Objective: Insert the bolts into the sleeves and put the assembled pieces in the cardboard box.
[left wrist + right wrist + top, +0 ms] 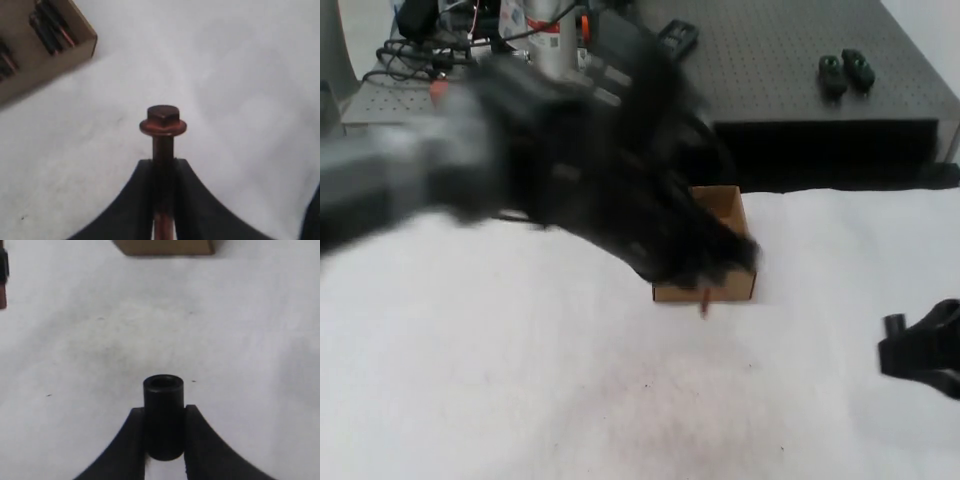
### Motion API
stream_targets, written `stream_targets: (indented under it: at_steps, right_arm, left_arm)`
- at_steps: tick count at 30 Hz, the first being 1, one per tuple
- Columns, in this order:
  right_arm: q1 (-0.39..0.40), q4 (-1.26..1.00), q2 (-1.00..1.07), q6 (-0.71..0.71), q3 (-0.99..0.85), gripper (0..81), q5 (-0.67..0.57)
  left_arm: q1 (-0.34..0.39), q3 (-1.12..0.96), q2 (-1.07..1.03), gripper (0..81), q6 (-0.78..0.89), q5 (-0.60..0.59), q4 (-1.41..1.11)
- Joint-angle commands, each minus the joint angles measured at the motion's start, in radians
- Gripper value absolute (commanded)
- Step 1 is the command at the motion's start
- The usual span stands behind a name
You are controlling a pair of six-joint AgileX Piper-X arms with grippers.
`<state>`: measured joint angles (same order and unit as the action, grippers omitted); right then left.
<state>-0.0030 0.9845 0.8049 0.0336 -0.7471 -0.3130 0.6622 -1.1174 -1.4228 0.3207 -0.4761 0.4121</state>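
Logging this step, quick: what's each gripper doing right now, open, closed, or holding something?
Left gripper: closed on a bolt.
Right gripper: closed on a sleeve.

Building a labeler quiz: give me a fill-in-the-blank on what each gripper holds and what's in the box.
1. The left gripper is shut on a copper-coloured ____.
2. The right gripper is shut on a black ____.
3. The finished pieces lie inside the cardboard ____.
Missing words: bolt; sleeve; box.
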Motion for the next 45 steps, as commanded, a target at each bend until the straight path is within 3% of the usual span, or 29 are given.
stream_targets:
  at_steps: [1,6,10,13,21,26,34,45]
  right_arm:
    - [0.103,-0.046,-0.009,0.051,0.015,0.3,-0.197]
    - [0.295,-0.293,-0.009,0.250,0.077,0.3,-0.356]
    - [0.430,-0.591,0.007,0.403,0.095,0.3,-0.344]
    - [0.474,-0.765,0.043,0.490,0.094,0.3,-0.321]
    - [0.482,-0.959,0.145,0.558,0.091,0.3,-0.280]
    - [0.482,-0.961,0.140,0.556,0.091,0.3,-0.224]
    - [0.482,-0.827,0.099,0.502,0.091,0.3,-0.246]
    - [0.482,-0.898,0.100,0.489,0.091,0.3,-0.198]
  left_arm:
    - [-0.037,0.073,0.069,0.7,0.065,-0.159,-0.138]
    - [-0.101,0.179,0.195,0.7,0.198,-0.320,-0.390]
    - [-0.100,0.182,0.207,0.7,0.247,-0.370,-0.427]
    - [-0.100,0.182,0.207,0.7,0.267,-0.378,-0.438]
    - [-0.100,0.182,0.207,0.7,0.286,-0.431,-0.445]
    - [-0.100,0.182,0.207,0.7,0.286,-0.434,-0.445]
    - [-0.101,0.182,0.207,0.7,0.283,-0.394,-0.445]
    - [-0.104,0.182,0.207,0.7,0.278,-0.411,-0.445]
